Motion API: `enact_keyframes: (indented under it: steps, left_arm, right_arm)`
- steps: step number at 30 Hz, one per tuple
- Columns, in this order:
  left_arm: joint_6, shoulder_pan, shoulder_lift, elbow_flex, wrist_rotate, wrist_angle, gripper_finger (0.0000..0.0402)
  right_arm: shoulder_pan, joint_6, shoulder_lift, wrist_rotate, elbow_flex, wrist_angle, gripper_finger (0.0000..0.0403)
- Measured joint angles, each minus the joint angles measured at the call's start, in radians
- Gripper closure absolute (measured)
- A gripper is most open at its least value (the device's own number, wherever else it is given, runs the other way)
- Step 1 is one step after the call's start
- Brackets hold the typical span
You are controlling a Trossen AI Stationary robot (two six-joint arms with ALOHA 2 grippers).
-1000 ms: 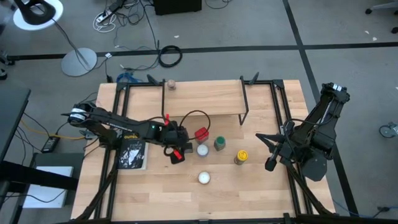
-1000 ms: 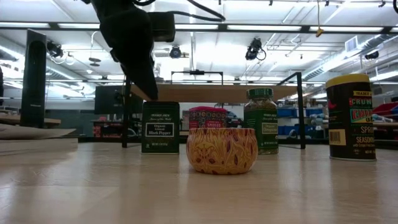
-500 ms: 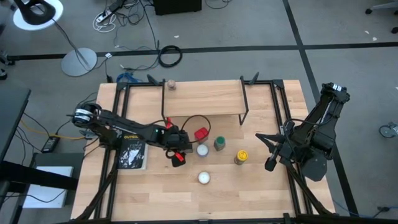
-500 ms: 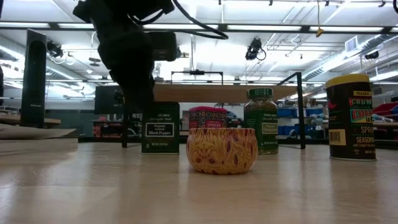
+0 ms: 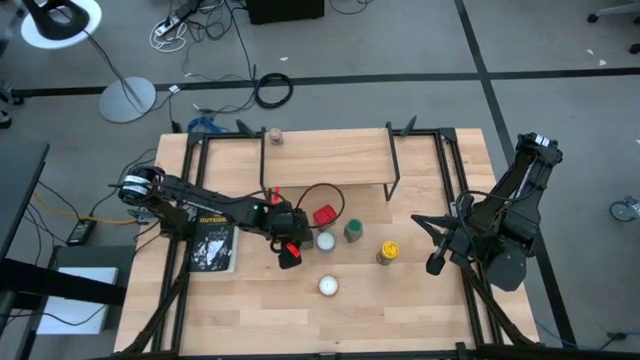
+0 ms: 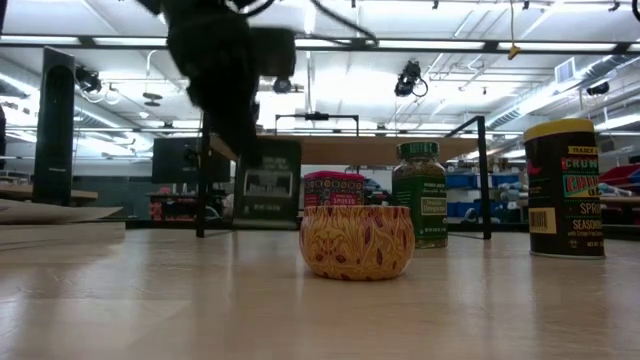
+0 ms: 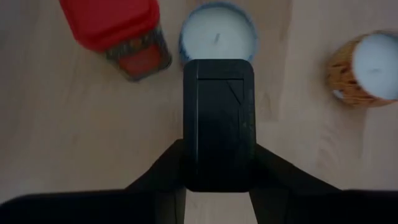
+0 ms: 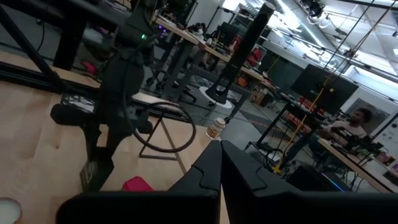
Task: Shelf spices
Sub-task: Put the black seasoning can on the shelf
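Shelf [image 5: 325, 158]: light-wood plank on thin black legs, at 12 o'clock on the table. Tan jar [image 5: 275, 135] upright on its left end.

Dark square tin [image 7: 217, 124]: clamped between the left gripper's [image 5: 291, 252] fingers, slightly tilted in the low view.

Red box [image 5: 324, 216]: at 1 o'clock from the tin, just beside it.

Green-lidded jar [image 5: 353, 231]: upright, at 3 o'clock from the tin.

Yellow-lidded jar [image 5: 388, 250]: upright, at 4 o'clock from the green one.

robotics lab; ceiling strip lights [image 6: 420, 44]; monitors [image 8: 308, 78]
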State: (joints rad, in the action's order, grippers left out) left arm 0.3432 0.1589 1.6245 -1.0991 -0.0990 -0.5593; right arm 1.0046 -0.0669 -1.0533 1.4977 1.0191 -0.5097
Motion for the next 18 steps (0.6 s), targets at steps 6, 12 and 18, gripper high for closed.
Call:
enact_keyframes:
  steps: [6,12,18]
  left_arm:
    - [-0.083,-0.002,0.0,-0.218,-0.001,-0.24,0.028]
    - [-0.216,-0.021,0.0,-0.561,-0.088,-0.46,0.028]
    - [-0.333,-0.185,-0.004,-0.787,-0.109,-0.599,0.028]
  right_arm:
    - [0.0,0.0,0.0,0.0,0.0,0.0,0.0401]
    - [0.0,0.005,0.0,0.0,0.0,0.0,0.0397]
    - [0.0,0.007,0.0,0.0,0.0,-0.001,0.0401]
